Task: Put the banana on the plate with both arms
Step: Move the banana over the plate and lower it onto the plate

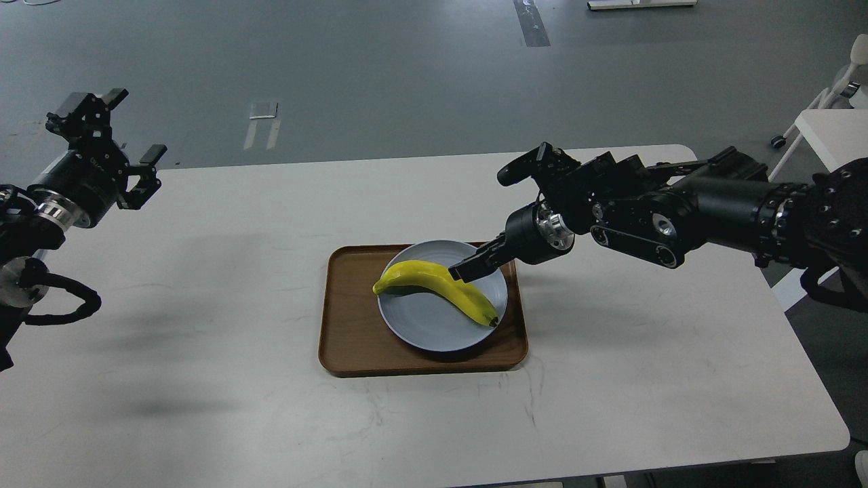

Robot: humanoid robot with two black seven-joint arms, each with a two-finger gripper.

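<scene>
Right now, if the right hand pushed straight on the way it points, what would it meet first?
The banana: the right hand points down-left with its tip above the banana's middle, not touching it. Under that lies the plate.

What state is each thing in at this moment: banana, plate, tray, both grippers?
banana: lying on the plate, stem end over its left rim.
plate: on the tray, upright.
tray: flat on the table.
right gripper: above the banana's middle; open, holding nothing.
left gripper: open, raised, holding nothing.
</scene>
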